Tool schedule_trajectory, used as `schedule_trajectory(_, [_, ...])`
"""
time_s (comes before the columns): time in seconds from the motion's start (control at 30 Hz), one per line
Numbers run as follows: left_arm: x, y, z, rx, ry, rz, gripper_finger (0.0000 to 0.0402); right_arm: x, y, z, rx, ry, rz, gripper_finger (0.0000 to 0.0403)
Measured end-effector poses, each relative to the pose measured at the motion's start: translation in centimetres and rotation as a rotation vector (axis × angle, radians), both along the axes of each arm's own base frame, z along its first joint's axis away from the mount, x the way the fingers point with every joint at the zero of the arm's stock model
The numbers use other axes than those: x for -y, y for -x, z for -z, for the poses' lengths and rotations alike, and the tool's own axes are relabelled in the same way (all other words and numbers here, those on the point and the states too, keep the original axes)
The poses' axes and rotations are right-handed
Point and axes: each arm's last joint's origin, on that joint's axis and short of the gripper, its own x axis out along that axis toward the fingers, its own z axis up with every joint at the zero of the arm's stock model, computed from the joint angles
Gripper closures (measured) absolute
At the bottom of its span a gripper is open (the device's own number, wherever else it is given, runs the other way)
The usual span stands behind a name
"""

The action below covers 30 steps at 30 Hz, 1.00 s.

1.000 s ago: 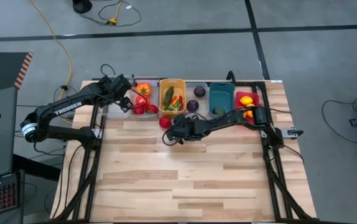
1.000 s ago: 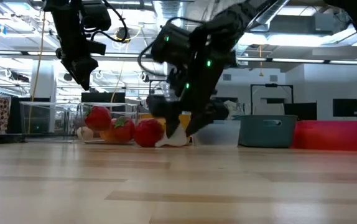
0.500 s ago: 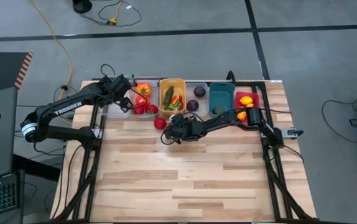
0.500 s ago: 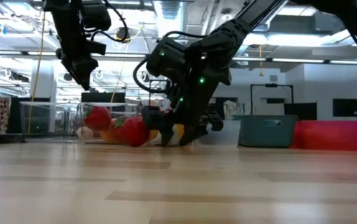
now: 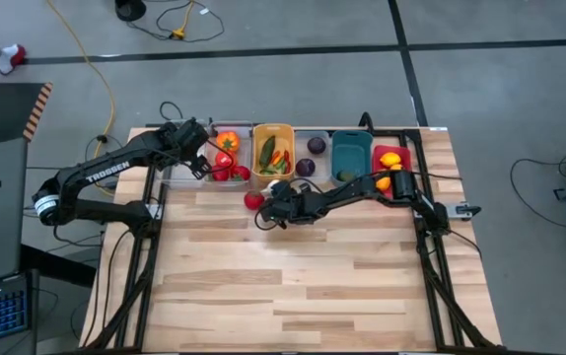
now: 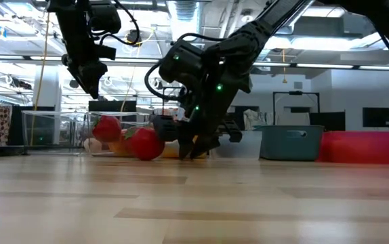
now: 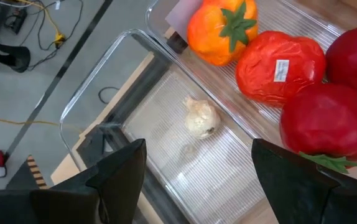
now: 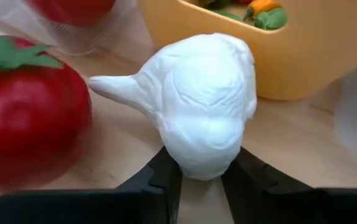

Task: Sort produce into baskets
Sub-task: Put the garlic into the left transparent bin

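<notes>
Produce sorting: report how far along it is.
Most produce already sits in the baskets: one garlic lies in the clear bin beside the tomatoes. In hand: the right gripper grips a white garlic bulb on the table. Left: a loose red tomato beside it. The left gripper hangs open above the bins.

Garlic (image 8: 202, 127) beside tomato (image 8: 26, 118), before bin (image 8: 290, 46)

The light is bright and even, and it comes from long lamps on the ceiling. My arms make only soft, small shadows on the table (image 5: 293, 286). My right wrist view is fuzzy at the edges, and the red tomato (image 8: 26, 118) looks blurry. The garlic (image 8: 200, 102) is sharp. The clear bin (image 7: 166, 143) shines a little.
</notes>
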Motion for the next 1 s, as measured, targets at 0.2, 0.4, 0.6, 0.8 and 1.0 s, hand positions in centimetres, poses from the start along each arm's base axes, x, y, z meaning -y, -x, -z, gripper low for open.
schedule_trajectory(0.2, [0.00, 0.00, 0.00, 0.000, 0.000, 0.000, 0.0122, -0.20, -0.14, -0.02, -0.003, -0.041, -0.051, 0.0264])
schedule_trajectory(0.4, [0.00, 0.00, 0.00, 0.000, 0.000, 0.000, 0.0122, 0.00, -0.22, -0.10, 0.003, -0.098, -0.083, 0.0237])
schedule_trajectory(0.6, [0.00, 0.00, 0.00, 0.000, 0.000, 0.000, 0.0122, -0.09, -0.25, -0.10, 0.006, -0.111, -0.093, 0.0212])
schedule_trajectory(0.8, [0.06, -0.07, 0.04, 0.019, 0.025, 0.016, 0.0122, -0.14, -0.30, -0.11, 0.018, -0.127, -0.088, 0.0178])
schedule_trajectory(1.0, [0.27, -0.29, 0.13, 0.068, 0.100, 0.077, 0.0122, -0.25, -0.44, -0.34, -0.002, -0.165, -0.133, 0.0164])
